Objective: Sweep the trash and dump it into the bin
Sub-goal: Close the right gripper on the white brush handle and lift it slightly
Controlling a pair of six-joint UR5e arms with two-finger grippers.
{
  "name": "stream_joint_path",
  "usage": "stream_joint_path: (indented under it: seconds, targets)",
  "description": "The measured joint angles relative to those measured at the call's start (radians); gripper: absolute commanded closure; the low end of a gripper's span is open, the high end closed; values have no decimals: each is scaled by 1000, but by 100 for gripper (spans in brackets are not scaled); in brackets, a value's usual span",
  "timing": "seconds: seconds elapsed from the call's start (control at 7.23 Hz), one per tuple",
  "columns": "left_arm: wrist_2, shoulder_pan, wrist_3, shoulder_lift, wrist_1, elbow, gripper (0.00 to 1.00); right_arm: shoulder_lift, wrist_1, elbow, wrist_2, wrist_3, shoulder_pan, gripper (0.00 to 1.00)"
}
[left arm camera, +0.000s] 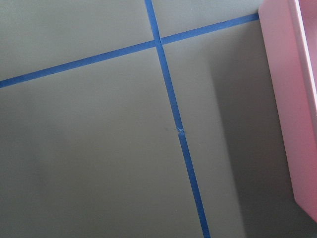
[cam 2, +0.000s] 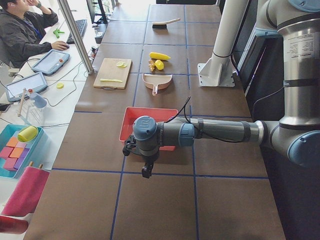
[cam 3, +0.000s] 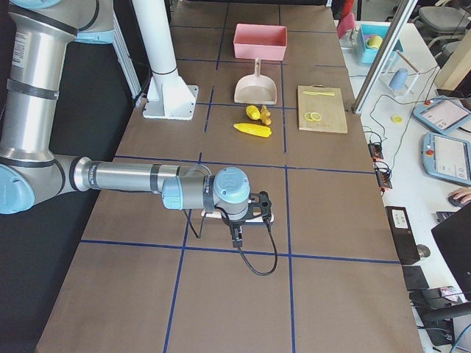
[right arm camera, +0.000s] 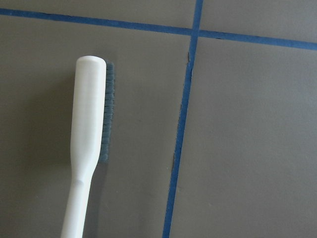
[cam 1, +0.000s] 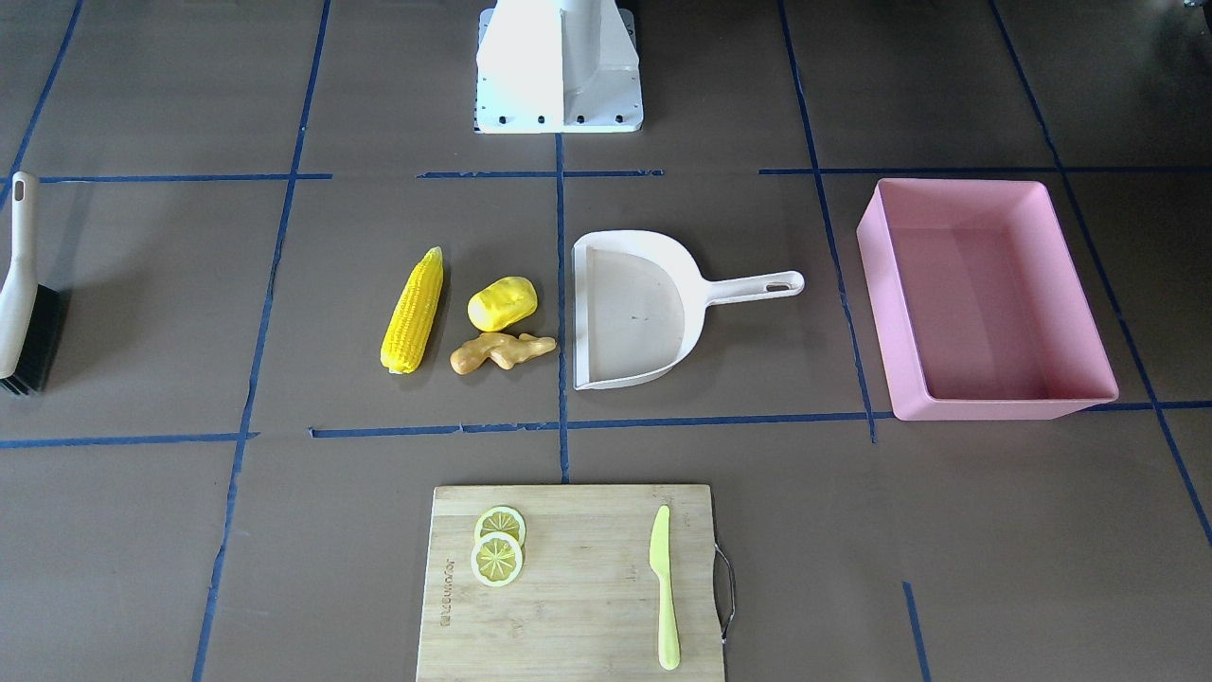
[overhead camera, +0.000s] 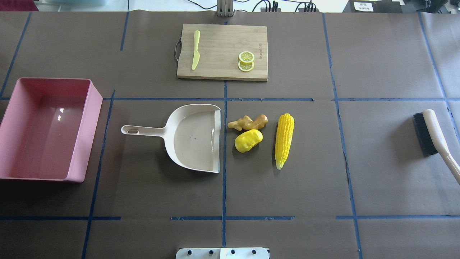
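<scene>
Frankly, we cannot tell how the fingers stand on either arm. The left gripper (cam 2: 146,172) and the right gripper (cam 3: 237,240) show only in the side views, and neither wrist camera catches its own fingertips.

The right one hangs over the brush (right arm camera: 89,124), which lies flat on the table with its dark bristles along one side. The left one hangs just beside the outer wall of the bin (left arm camera: 292,99). We read this as the left arm parked by the thing it will need and the right one moving over its own.

The trash sits mid-table: the corn cob (overhead camera: 284,138), the yellow lump (overhead camera: 248,140) and the ginger root (overhead camera: 248,123). They lie close together, and the ginger is nearest the lip of the dustpan (overhead camera: 194,140).

The pan's open mouth faces them, and its handle points toward the bin on the left arm's side. That layout looks deliberate to us: a short push from the brush side should carry all three in, with the handle ready for the left arm. No sweeping has begun, we judge, since the pan is bare.

The cutting board (overhead camera: 222,70) lies at the far edge, well apart. It holds the lemon slices (overhead camera: 246,61) and the knife (overhead camera: 196,50) (not ours to sweep).
</scene>
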Motion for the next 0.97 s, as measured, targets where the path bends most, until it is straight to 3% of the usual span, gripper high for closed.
stream_joint_path:
  seconds: [0.28, 0.55, 0.97]
  targets:
    - [0, 0, 0, 0, 0, 0, 0, 0, 44, 45, 12, 143, -94, 0]
    - [0, 3, 0, -1, -1, -1, 0, -26, 184, 61, -58, 367, -232, 0]
    - [0, 15, 0, -6, -1, -2, 0, -65, 403, -44, -132, 504, -368, 5]
